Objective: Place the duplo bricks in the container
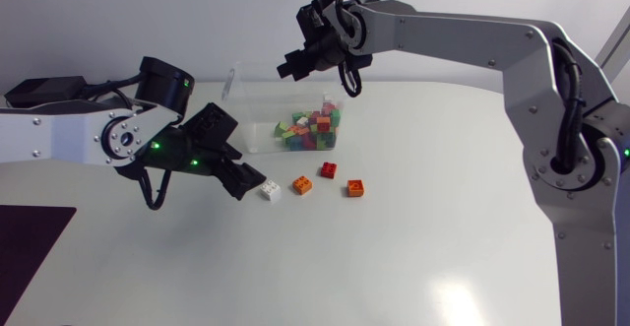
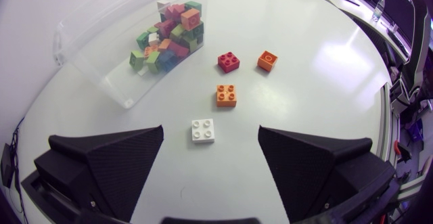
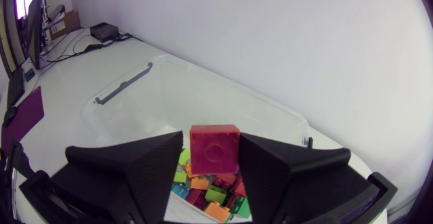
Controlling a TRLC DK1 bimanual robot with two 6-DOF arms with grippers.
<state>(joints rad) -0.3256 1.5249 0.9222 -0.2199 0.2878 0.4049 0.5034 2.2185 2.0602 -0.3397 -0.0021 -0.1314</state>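
Pinched a red duplo brick [image 3: 214, 146] in the right gripper [image 3: 211, 158], directly over the clear container [image 3: 135, 88], probably best released low and centred to prevent bouncing out, with the left gripper [image 1: 248, 183] spread wide, a white duplo brick [image 2: 203, 130] just ahead between its fingers.

I am reading the left hand [image 1: 252, 184] and the right hand [image 1: 292, 67] as matte black. The left arm [image 1: 69, 134] and right arm [image 1: 472, 45] are showing silver-grey links with black joints, and green lights are glowing on the left arm. The bench [image 1: 423, 247] is showing white, with a dark purple mat [image 1: 30, 237] on it. I am logging these colours:

- white brick [image 2: 203, 130]: white
- first orange brick [image 2: 226, 95] and second orange brick [image 2: 267, 60]: orange
- loose red brick [image 2: 229, 61] and held red brick [image 3: 214, 149]: red
- container [image 2: 95, 55]: clear
- binned bricks [image 2: 169, 41]: green, pink, red and orange
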